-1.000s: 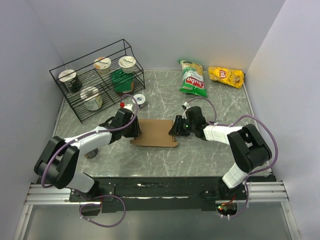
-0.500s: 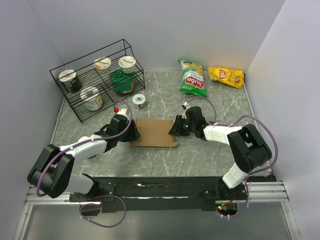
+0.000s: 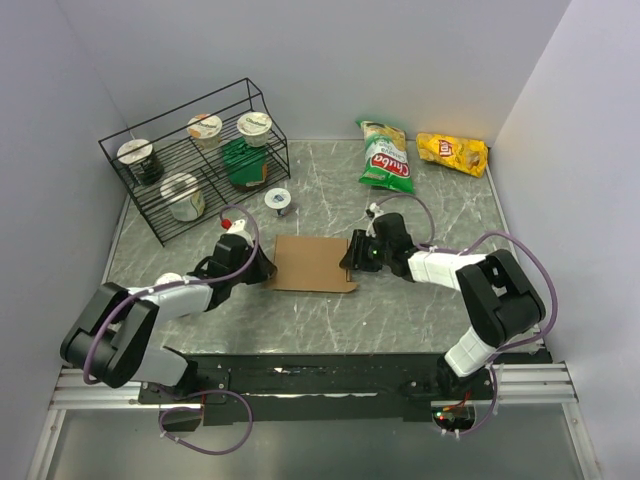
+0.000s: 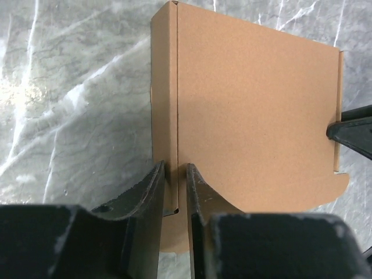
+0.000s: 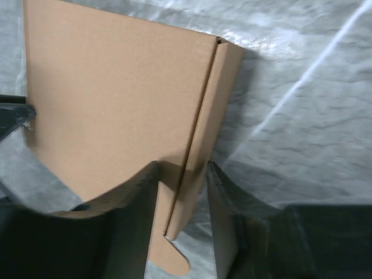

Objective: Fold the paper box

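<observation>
the paper box [image 3: 312,264], flat on the surface [image 3: 400,310], is pinched at one side flap by the left pincer [image 4: 174,170], with the right pincer [image 5: 183,167] open around the opposite flap.

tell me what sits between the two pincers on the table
The paper box lies between them, with the left pincer at one side edge and the right pincer at the other. The top external view shows it.

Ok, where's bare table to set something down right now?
Bare marble tabletop: the near strip in front of the flat brown cardboard box, and the far centre between the black wire rack and green chip bag, beyond the small white roll. Crowded: both box ends, where the left hand and right hand sit.
</observation>
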Robot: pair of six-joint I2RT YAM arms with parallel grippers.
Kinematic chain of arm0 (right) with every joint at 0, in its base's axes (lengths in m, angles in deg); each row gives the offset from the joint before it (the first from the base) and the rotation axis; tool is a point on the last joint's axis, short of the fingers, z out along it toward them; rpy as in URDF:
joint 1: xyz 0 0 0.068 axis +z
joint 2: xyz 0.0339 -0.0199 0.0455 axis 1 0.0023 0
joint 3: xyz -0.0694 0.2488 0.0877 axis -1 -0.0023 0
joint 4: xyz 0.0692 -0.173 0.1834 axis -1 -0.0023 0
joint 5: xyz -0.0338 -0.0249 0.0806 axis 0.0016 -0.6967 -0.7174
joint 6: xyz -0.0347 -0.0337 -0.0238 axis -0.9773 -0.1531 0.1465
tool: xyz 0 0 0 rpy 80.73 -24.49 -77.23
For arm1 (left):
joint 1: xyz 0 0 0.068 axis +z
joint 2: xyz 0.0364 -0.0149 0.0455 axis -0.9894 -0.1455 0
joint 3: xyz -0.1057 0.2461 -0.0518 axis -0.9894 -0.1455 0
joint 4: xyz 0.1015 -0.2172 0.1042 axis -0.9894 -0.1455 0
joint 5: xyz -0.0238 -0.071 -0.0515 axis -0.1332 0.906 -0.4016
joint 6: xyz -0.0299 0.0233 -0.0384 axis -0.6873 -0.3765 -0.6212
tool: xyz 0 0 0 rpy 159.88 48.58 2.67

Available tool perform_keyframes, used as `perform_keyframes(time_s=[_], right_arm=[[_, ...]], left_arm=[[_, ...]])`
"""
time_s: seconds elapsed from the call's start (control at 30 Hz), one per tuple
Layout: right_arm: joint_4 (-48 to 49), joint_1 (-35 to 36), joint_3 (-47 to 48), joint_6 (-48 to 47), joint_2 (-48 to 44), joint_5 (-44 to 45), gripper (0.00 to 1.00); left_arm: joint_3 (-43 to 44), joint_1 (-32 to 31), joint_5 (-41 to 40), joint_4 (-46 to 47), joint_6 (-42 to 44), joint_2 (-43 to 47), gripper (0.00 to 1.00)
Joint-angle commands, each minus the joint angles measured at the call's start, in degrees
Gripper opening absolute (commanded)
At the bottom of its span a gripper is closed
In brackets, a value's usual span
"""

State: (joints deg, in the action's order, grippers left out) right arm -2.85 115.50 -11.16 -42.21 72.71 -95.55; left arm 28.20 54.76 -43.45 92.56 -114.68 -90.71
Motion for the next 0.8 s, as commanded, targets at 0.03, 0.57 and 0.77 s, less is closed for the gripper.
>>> perform_keyframes(time_s=[0.03,0.57,0.77], right_arm=[[-6.0,-0.1,-1.7,-6.3,-5.6,7.5,0.69],[-0.3,25.8,-6.0,-39.1,-22.0,33.0,0.86],[4.0,35.1,-4.8,-49.3,-15.8,39.6,0.87]], left_arm=[[-1.1,-0.3,1.7,-0.6,2.1,-1.2,0.2],[11.1,3.5,2.8,-11.3,7.3,6.2,0.87],[9.8,10.1,4.3,-13.8,5.9,13.4,0.99]])
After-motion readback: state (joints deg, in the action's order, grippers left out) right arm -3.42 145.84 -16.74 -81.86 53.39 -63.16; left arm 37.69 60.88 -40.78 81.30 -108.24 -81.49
